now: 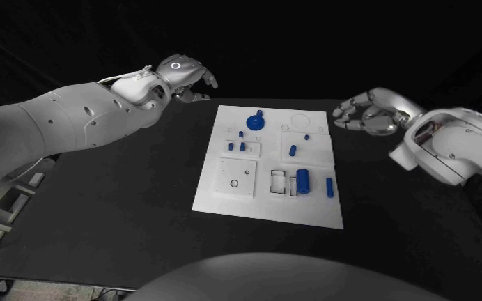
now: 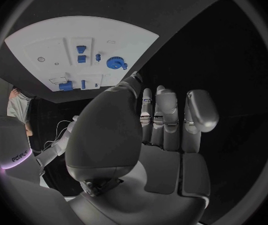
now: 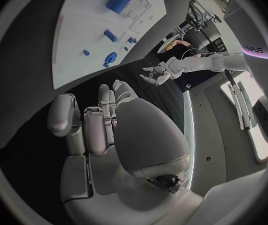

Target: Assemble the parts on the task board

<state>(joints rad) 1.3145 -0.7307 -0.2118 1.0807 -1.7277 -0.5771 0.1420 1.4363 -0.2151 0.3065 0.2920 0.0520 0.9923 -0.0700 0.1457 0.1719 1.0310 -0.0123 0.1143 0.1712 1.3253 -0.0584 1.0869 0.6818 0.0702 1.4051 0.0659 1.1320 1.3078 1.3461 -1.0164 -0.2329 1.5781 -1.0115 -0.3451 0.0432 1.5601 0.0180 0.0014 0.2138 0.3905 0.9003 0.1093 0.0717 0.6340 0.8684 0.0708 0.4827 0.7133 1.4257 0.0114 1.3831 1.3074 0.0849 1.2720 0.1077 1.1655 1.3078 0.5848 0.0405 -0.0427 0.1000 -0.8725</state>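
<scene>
I see my left hand (image 1: 187, 76) upper left, empty, fingers apart, my right hand (image 1: 368, 113) right of centre, likewise released, task board (image 1: 271, 168) between, blue parts (image 1: 302, 180) on it.

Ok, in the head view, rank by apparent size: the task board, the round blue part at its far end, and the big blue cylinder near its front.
1. task board, by far the largest.
2 and 3. big blue cylinder and round blue part look about alike, too close to rank.
</scene>
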